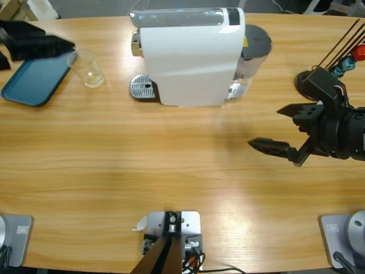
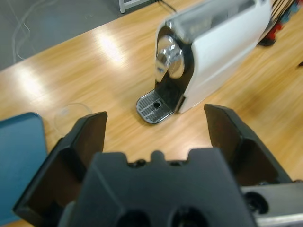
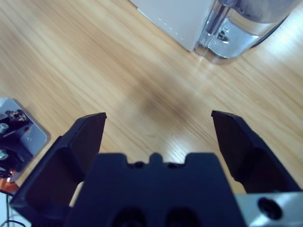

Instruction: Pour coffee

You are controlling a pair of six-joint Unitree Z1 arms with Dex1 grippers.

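Note:
A white coffee machine (image 1: 191,57) stands at the back middle of the table, its spout (image 2: 168,59) over a metal drip grate (image 1: 142,87). A small clear glass (image 1: 88,68) stands to its left, beside a blue tray (image 1: 31,80); no coffee shows in it or anywhere else. My left gripper (image 1: 57,45) hovers open at the far left, just behind the glass (image 2: 71,116), facing the machine (image 2: 213,52). At the right side of the table my right gripper (image 1: 265,127) is open over bare wood, holding nothing, with the machine's clear rear tank (image 3: 246,23) ahead of it.
A black wire rack with red and blue capsules (image 1: 351,57) stands at the back right, close behind the right arm. The blue tray (image 2: 19,156) lies at the table's left edge. Bare wood spreads across the middle and front of the table (image 1: 171,165).

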